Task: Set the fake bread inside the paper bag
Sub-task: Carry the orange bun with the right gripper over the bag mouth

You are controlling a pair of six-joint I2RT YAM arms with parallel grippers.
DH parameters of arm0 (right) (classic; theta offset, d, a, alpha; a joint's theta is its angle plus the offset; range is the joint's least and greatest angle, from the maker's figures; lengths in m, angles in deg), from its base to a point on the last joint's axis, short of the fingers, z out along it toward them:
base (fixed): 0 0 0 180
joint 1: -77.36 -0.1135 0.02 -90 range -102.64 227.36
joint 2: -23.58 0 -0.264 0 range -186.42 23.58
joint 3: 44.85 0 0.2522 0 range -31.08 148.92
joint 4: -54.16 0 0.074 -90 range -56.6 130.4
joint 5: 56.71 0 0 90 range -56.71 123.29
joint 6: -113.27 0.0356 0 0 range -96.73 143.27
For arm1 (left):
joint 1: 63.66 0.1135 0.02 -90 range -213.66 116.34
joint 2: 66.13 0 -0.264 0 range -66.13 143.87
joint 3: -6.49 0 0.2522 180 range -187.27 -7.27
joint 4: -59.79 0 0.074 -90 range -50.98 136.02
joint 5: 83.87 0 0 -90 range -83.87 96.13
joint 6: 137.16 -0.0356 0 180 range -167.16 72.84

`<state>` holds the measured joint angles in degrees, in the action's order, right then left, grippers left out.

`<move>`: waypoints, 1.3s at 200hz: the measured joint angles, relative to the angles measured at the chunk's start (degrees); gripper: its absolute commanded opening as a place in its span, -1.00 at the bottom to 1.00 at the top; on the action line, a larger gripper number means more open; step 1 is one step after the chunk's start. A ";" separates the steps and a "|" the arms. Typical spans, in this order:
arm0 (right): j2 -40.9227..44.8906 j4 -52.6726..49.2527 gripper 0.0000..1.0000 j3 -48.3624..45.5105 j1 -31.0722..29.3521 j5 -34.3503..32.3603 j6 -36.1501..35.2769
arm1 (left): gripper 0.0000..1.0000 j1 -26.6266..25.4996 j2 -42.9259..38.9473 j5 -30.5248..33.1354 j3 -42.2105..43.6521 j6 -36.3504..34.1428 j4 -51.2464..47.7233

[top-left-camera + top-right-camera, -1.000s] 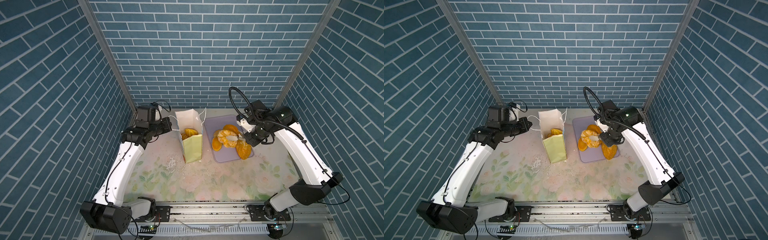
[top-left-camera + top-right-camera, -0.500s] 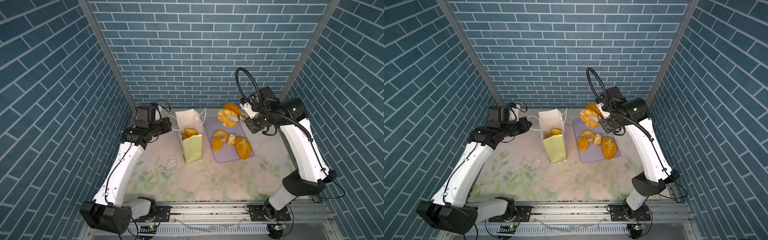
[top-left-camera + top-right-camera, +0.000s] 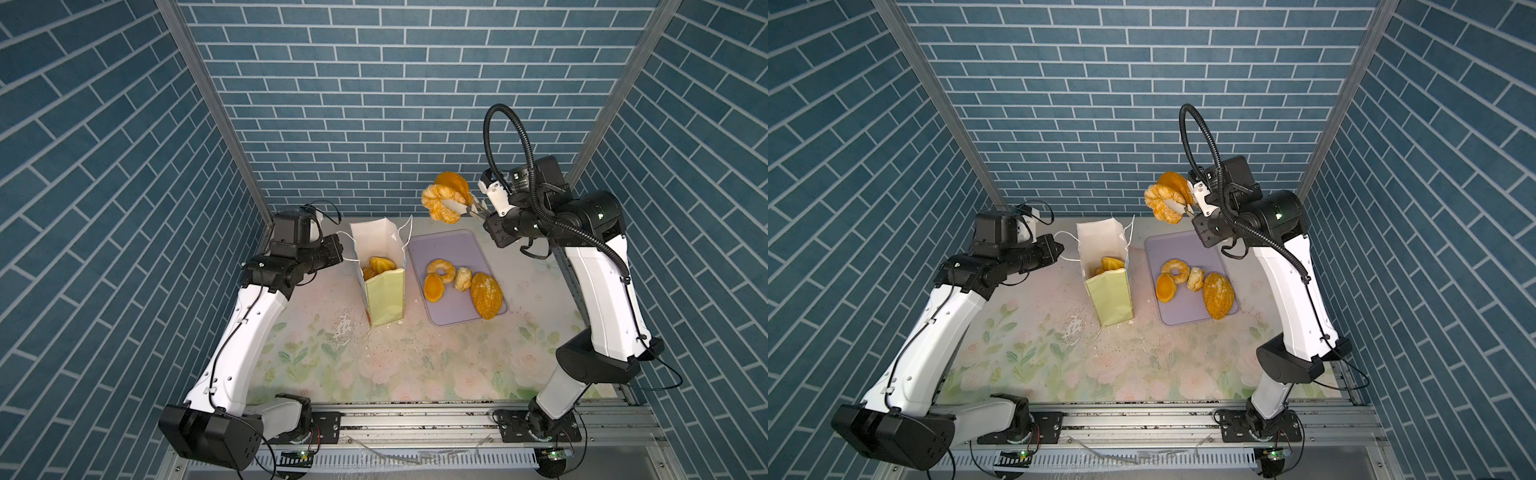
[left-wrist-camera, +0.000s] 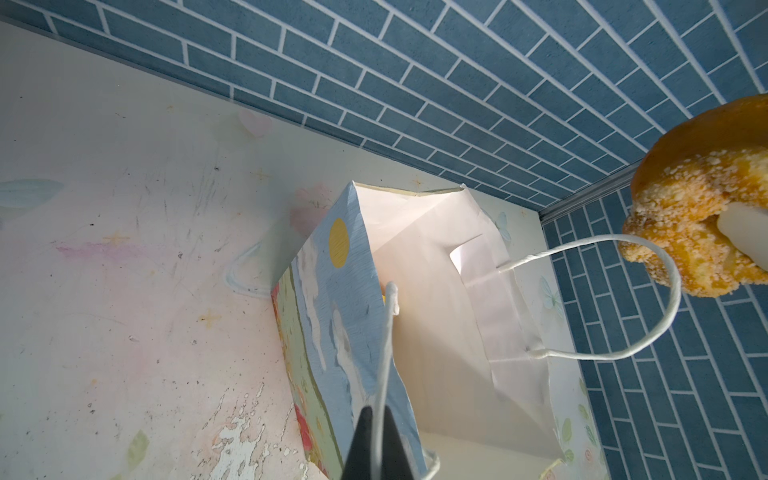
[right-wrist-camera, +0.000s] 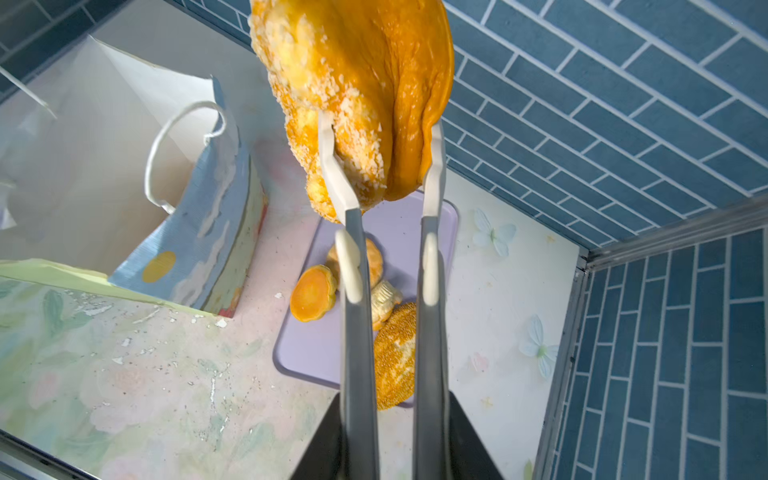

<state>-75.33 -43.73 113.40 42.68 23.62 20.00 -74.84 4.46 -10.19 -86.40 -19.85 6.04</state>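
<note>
paper bag (image 3: 386,299) L of tray (image 3: 449,249), fake bread (image 3: 486,294) in bag & on tray — 2 pcs aloft

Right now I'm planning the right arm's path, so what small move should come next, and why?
Probably carry the right gripper sideways toward the paper bag until it is over the open mouth. It is shut on two pieces of fake bread, raised near the tray, beside the bag, not over it. The left gripper pinches a cord handle.

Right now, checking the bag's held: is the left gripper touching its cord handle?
Touching. Left wrist view shows the left gripper shut on the cord handle of the paper bag.
</note>
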 measured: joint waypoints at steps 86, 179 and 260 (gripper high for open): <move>-0.33 8.35 -0.49 -0.24 -7.15 8.15 -2.64 | -1.00 0.00 -0.55 0.22 0.33 0.31 0.07; -1.86 10.73 -0.51 -9.84 -12.48 10.03 -3.13 | -1.00 -0.02 -1.73 0.22 2.14 0.52 0.42; -1.60 13.29 -0.46 -20.15 -12.57 6.88 1.42 | -1.00 -0.02 -2.12 0.20 2.25 0.52 0.74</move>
<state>-76.93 -30.45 93.25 30.11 30.50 21.42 -74.86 2.34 -9.99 -84.15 -19.32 6.78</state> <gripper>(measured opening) 0.334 0.052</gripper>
